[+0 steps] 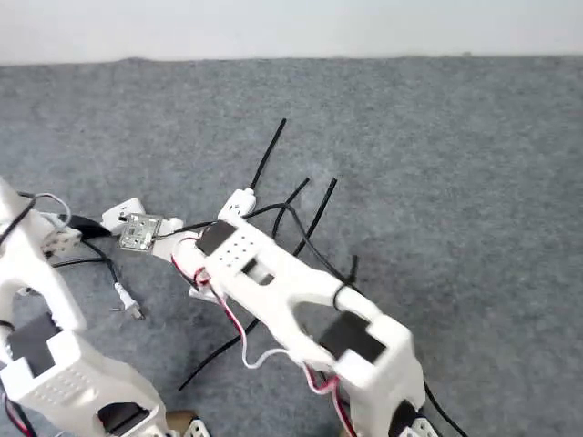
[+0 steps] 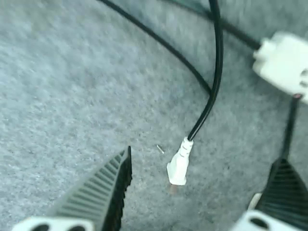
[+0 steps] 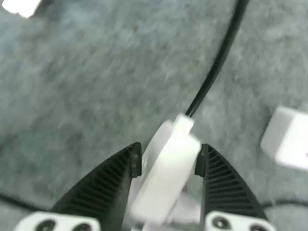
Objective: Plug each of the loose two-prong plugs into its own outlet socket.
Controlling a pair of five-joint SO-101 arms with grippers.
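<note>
Well, high view, carpet: I saw grey carpet (image 1: 437, 164) over the whole table, with black cords strewn across the middle.
High view, right arm: my right arm (image 1: 301, 291) stretched from the near right toward the centre left, its tip over the cords.
High view, left arm: my left arm (image 1: 36, 309) stood at the near left edge.
High view, loose plug: the loose plug (image 1: 128, 303) lay on the carpet between the two arms, nearer the left one.
High view, socket block: a white socket block (image 1: 123, 214) sat at the left, farther away than that plug.
High view, white connector: a white connector (image 1: 241, 202) lay at centre, just beyond the right arm's tip, with a black cord running off to the far side.
Left wrist view, left gripper: my left gripper (image 2: 204, 159) stood spread wide over the carpet with nothing in it.
Left wrist view, loose plug: the loose plug (image 2: 178, 166) lay flat between the two fingers and touched neither; its cord (image 2: 214, 86) curved away.
Left wrist view, white connector: a blurred white connector (image 2: 286, 65) lay farther off, and I could not tell its type.
Right wrist view, right gripper: my right gripper (image 3: 171, 147) was clamped on the held socket block, a ribbed pad pressing each side.
Right wrist view, socket cord: the socket cord (image 3: 216, 62) left the held socket block's far end and ran off across the carpet.
Right wrist view, white block: a white block (image 3: 288, 137) lay near one finger, apart from the held socket block.
</note>
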